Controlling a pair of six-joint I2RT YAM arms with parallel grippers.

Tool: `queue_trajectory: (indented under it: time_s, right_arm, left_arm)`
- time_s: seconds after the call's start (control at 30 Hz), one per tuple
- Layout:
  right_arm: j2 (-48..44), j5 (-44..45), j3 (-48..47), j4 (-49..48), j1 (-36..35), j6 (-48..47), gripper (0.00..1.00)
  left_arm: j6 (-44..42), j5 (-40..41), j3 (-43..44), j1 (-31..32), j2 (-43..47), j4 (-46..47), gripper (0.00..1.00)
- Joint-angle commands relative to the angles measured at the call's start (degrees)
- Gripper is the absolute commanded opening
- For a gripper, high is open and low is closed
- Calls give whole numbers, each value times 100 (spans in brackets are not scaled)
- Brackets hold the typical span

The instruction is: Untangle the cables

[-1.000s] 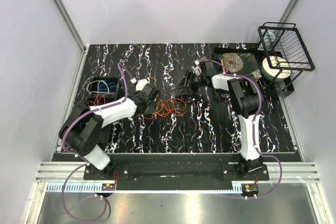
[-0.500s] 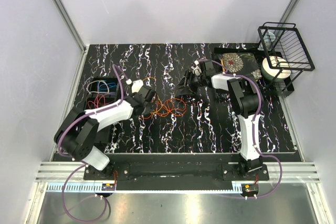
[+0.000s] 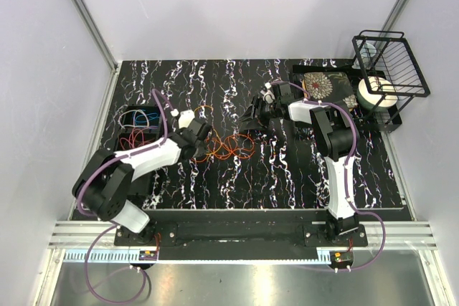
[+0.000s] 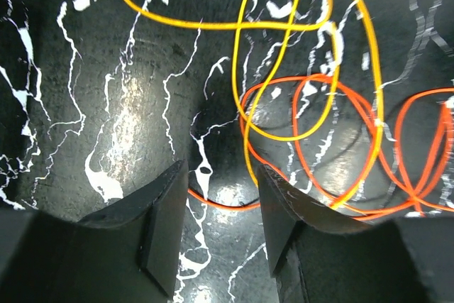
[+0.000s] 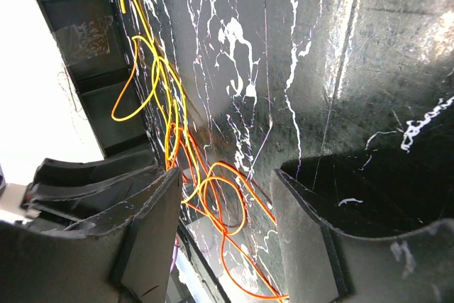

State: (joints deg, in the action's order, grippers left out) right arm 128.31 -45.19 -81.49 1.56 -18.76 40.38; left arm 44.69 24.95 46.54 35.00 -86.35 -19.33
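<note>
Thin orange cable (image 4: 220, 203) and yellow cable (image 4: 213, 26) lie tangled — loose loops crossing.

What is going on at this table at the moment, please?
Two robot arms are working on a tangle of orange and yellow cables lying in the middle of the table. The left gripper is open and low over the table, with one orange strand running between its fingers. The right gripper, also open, faces the tangle from its other side. Nothing is gripped yet; the loops lie intertwined.
</note>
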Motion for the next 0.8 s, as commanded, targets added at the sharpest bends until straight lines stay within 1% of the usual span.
queue_trajectory:
  time_s: [0.0,0.23,0.43,0.47,0.53,0.57,0.6,0.63,0.7,0.77]
  right_arm:
    - [317,476,28,415,-110,-267,61]
    - [326,467,19,424,-101,-259,61]
    - [344,476,11,433,-110,-259,61]
    - [344,485,11,433,-110,-259,61]
    - [344,476,2,433,-110,-267,61]
    - [344,476,2,441,-101,-268,61]
    - [344,476,11,441,-110,-268,61]
    - [344,476,11,441,-110,-268,61]
    - [344,485,2,450,-119,-268,61]
    - [352,485,-7,441,-119,-268,61]
  left_arm:
    - [49,98,30,-11,-224,333,47]
    - [67,36,83,-20,-453,430,46]
    - [-12,19,232,-11,-716,553,39]
    - [-47,27,284,-29,-769,553,31]
    - [-100,54,451,-20,-909,518,23]
    - [-135,80,504,-37,-954,501,9]
    - [-153,106,661,-29,-989,475,3]
    - [-197,150,767,-29,-1033,231,0]
    - [-267,413,1065,-11,-946,-69,0]
    - [-302,711,1225,-20,-508,-500,0]
